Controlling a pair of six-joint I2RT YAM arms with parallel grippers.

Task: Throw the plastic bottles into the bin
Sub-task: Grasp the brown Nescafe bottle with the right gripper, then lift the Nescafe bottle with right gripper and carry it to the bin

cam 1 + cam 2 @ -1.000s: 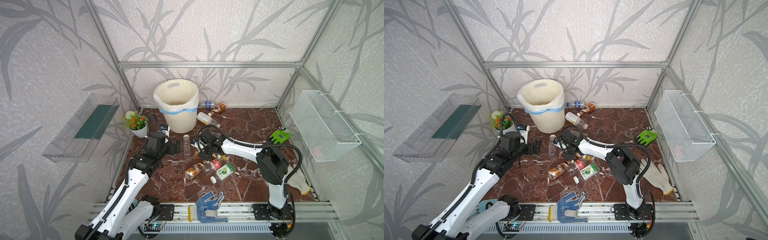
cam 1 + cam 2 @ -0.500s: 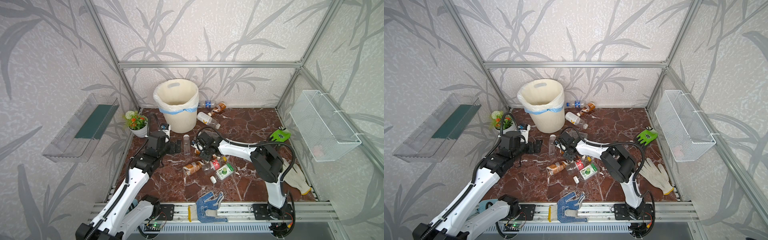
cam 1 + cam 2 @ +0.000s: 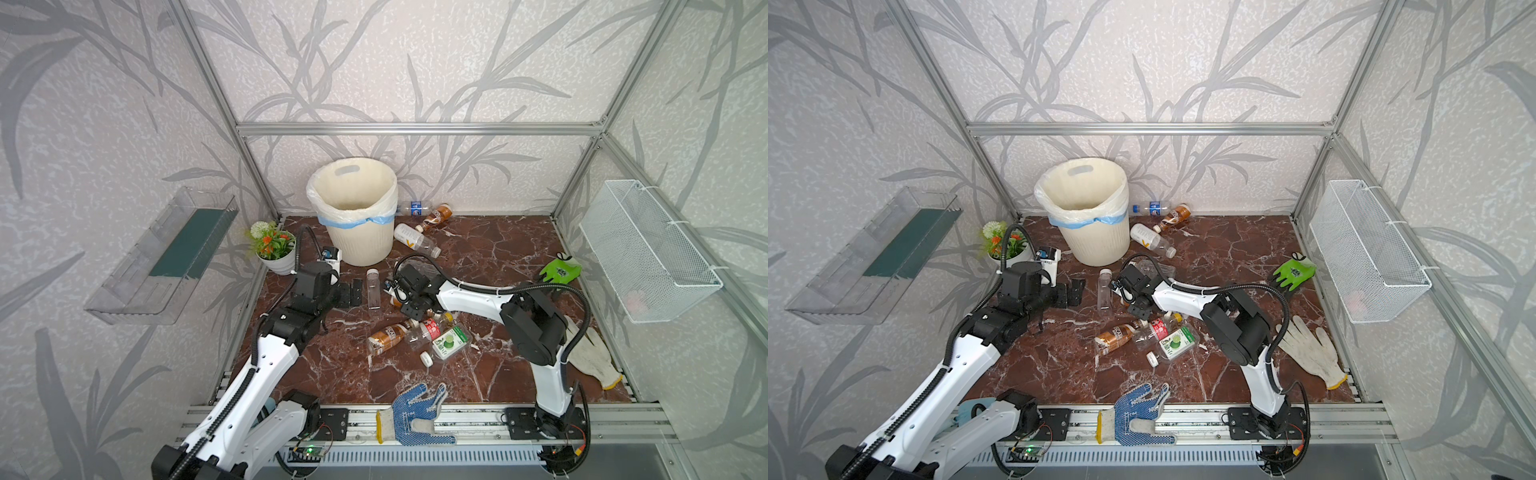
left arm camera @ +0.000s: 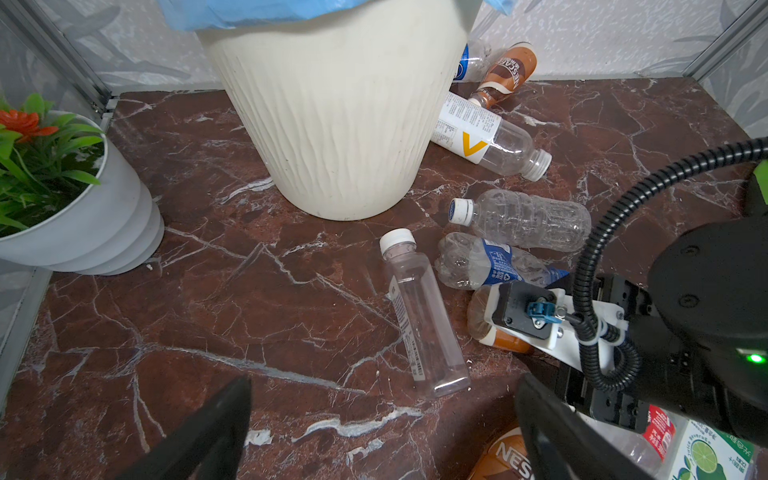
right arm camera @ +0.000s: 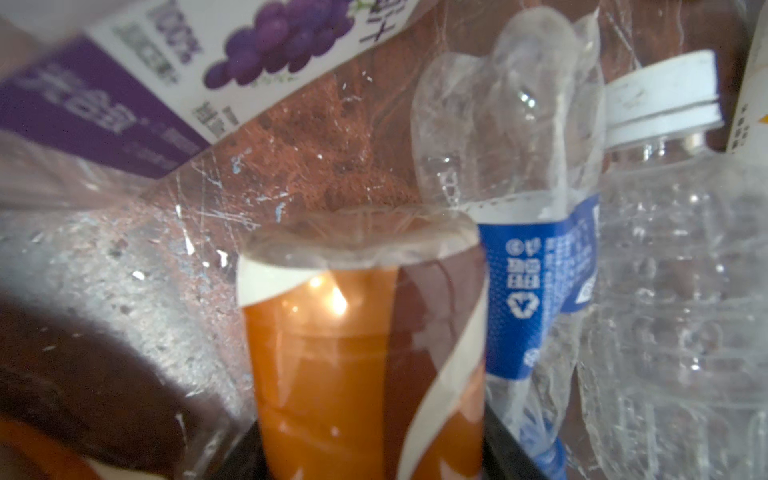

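The cream ribbed bin (image 3: 361,245) (image 3: 1096,245) (image 4: 332,124) stands at the back. My right gripper (image 5: 374,449) (image 3: 399,293) is low on the floor, shut on a brown-labelled plastic bottle (image 5: 332,353) (image 4: 486,332). A crushed blue-labelled bottle (image 5: 532,291) (image 4: 486,262) and a clear ribbed one (image 4: 528,220) lie against it. My left gripper (image 4: 384,380) (image 3: 351,289) (image 3: 1073,291) is open and empty, just short of a clear white-capped bottle (image 4: 419,316) (image 3: 372,289) lying flat. Three more bottles (image 3: 428,330) lie in front, and three (image 3: 415,241) beside the bin.
A white flower pot (image 3: 274,266) stands left of the bin. A blue-dotted glove (image 3: 415,411) lies on the front rail, a green glove (image 3: 561,270) and a white glove (image 3: 590,357) at the right. A wire basket (image 3: 648,253) hangs on the right wall.
My right gripper has edged left, in among the bottles beside the clear one. The left arm has stayed where it was.
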